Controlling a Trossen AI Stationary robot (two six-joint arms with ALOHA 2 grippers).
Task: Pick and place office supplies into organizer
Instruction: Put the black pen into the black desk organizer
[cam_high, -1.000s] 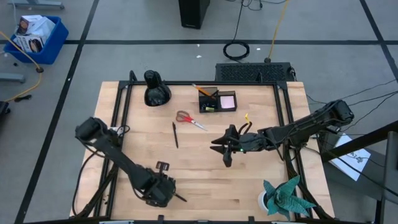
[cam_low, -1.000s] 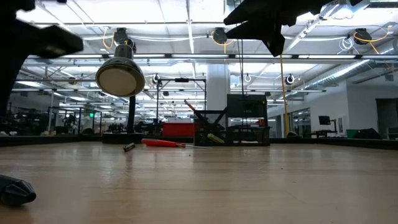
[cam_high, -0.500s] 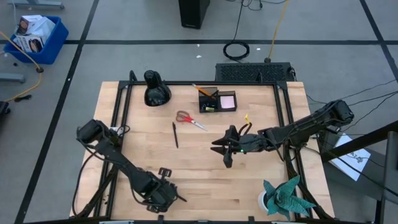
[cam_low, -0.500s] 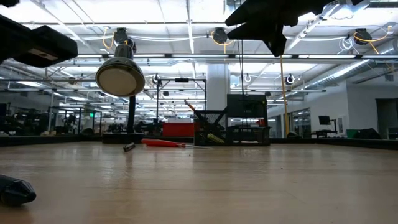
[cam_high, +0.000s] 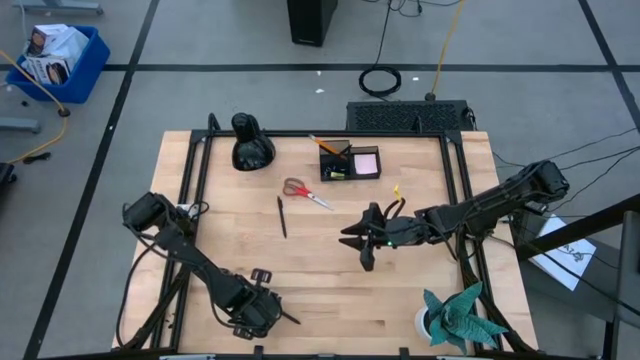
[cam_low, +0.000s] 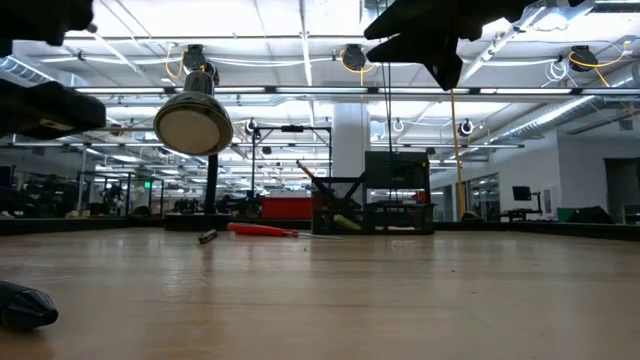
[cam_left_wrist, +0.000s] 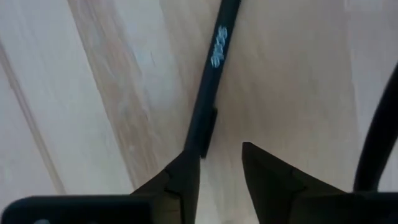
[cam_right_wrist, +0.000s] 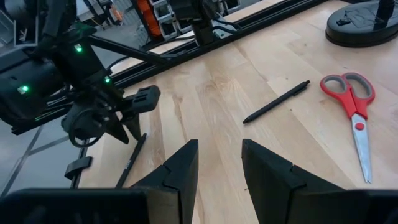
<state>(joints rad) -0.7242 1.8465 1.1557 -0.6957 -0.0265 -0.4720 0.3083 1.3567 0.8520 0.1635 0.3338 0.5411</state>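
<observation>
Pens first: found one thin black pen (cam_left_wrist: 211, 81) flat on the table (cam_high: 320, 275) near its front left edge, its end touching one finger (cam_left_wrist: 180, 177) of the left gripper (cam_left_wrist: 221, 155). Saw those fingers parted, clamped on nothing, the pen off to one side of the gap rather than in it. Found the right gripper (cam_high: 365, 245) hanging above mid-table, fingers a little apart, empty. Noted a second black pen (cam_high: 282, 216) lying loose left of centre, red-handled scissors (cam_high: 305, 192) just beyond it. Spotted the organizer (cam_high: 348, 163) at the far edge, upright, with the orange-yellow pencil (cam_high: 328, 145) leaning in it and the pink sticky-note pad (cam_high: 366, 162) in its right part
</observation>
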